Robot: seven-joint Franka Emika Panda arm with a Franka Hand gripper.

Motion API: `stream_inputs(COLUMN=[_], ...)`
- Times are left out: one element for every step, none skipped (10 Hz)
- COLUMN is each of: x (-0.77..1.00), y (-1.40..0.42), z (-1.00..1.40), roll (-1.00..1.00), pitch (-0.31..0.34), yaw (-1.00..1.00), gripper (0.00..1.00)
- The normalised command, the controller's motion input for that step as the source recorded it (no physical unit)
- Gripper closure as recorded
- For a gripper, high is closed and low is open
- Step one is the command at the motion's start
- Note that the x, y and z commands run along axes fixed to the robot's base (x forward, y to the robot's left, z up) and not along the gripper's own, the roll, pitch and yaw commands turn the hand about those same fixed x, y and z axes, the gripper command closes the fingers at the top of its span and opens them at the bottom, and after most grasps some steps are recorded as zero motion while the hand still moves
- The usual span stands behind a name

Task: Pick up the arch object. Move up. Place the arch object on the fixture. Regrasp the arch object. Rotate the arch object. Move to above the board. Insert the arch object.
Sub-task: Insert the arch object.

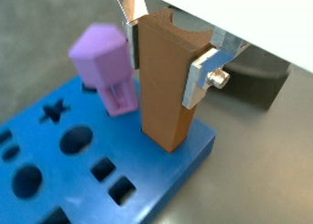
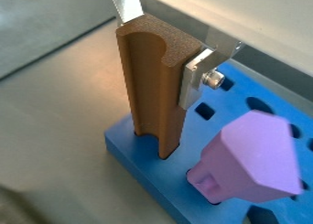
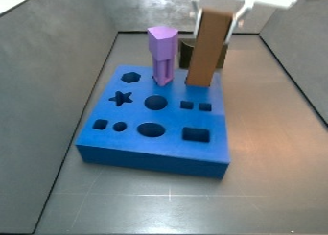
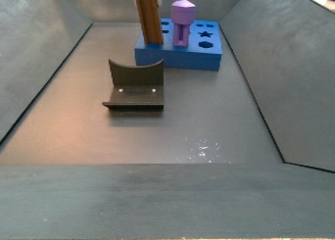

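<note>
My fingers point(image 1: 208, 65) clamp the arch point(image 1: 166, 81) upright near its top, its lower end at the board's point(image 1: 73, 186) corner, on or in it, I cannot tell. The purple peg point(image 1: 104, 68) stands just beyond. The fixture point(image 4: 135, 85) sits apart on the floor.

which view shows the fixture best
A side view shows the fixture best: whole, unoccluded, standing on the floor apart from the board. The other side view shows only a dark sliver of it behind the arch object, held upright by the gripper. The wrist views don't clearly show it.
</note>
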Motion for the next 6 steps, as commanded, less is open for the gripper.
stream_inputs(x=[-0.02, -0.08, -0.14, 0.00, 0.00, 0.00], y=[-0.45, -0.29, -0.11, 0.11, -0.01, 0.00], z=[-1.00, -1.00, -1.00, -0.08, 0.00, 0.00], roll=[0.16, 0.17, 0.17, -0.01, 0.02, 0.00], pitch=[-0.044, -0.066, -0.077, 0.003, 0.000, 0.000], yaw=[0.00, 0.05, 0.09, 0.00, 0.00, 0.00], gripper=[1.00, 1.00, 1.00, 1.00, 1.00, 1.00])
